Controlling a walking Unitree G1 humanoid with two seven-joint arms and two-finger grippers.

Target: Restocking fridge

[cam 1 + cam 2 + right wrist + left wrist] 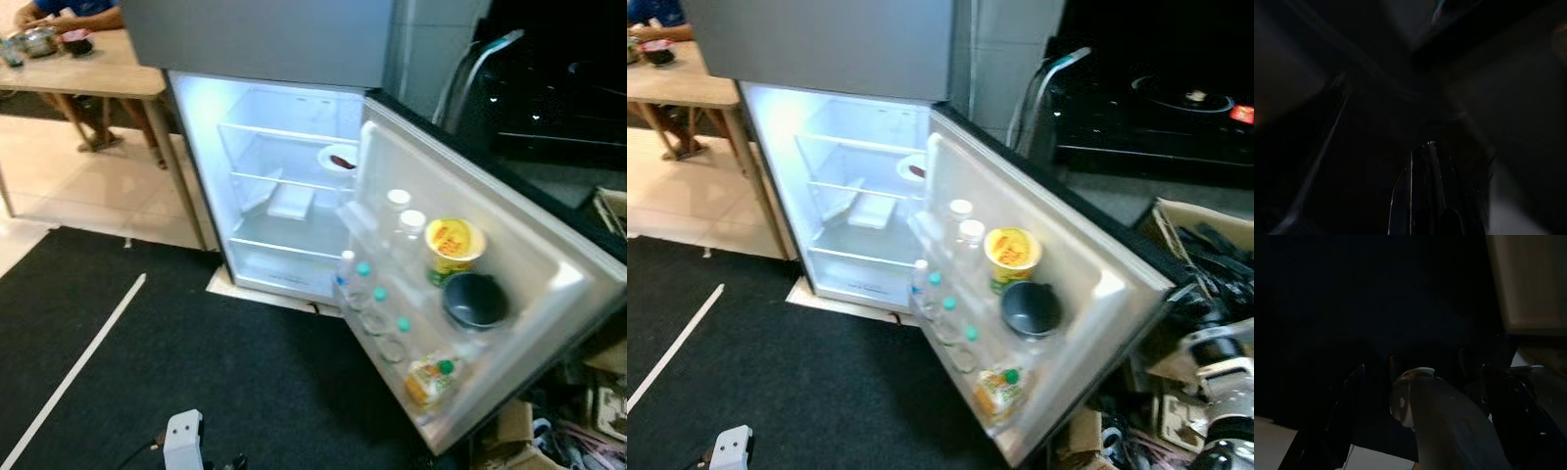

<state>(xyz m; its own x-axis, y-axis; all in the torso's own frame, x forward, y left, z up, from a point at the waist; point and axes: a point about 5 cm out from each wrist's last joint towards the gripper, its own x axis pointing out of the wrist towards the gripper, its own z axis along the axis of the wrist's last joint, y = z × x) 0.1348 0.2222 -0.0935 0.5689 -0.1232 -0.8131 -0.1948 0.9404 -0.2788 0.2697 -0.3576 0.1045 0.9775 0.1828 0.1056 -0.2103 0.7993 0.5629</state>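
Centrally in the left eye view, the fridge [284,206] stands with its lit interior exposed and its door [509,294] swung wide toward the right of the frame. Clear shelves cross the compartment; a white plate [338,159] with a dark item sits at the right end of an upper shelf, and a white tray [291,203] lies on the shelf below. The door racks hold two white-capped bottles [404,227], a yellow cup [454,248], a dark bowl [475,300], a row of teal-capped bottles [375,311] and, lowest, a green-capped bottle with a yellow label [431,379]. A wooden table [88,70] with a seated person [71,14] occupies the upper left; a black mat [196,372] with a white stripe covers the lower left.

Likewise, the right eye view shows the same scene, with a black stove [1176,117] at upper right and a cluttered box [1205,245] at right.

Dimly, the left wrist view shows the left gripper [1420,416], its dark fingers [1344,406] spread apart and holding nothing, with a pale rounded part between them.

Darker still, the right wrist view shows one black finger [1430,196] of the right gripper at lower centre; whether it is open or closed cannot be told.
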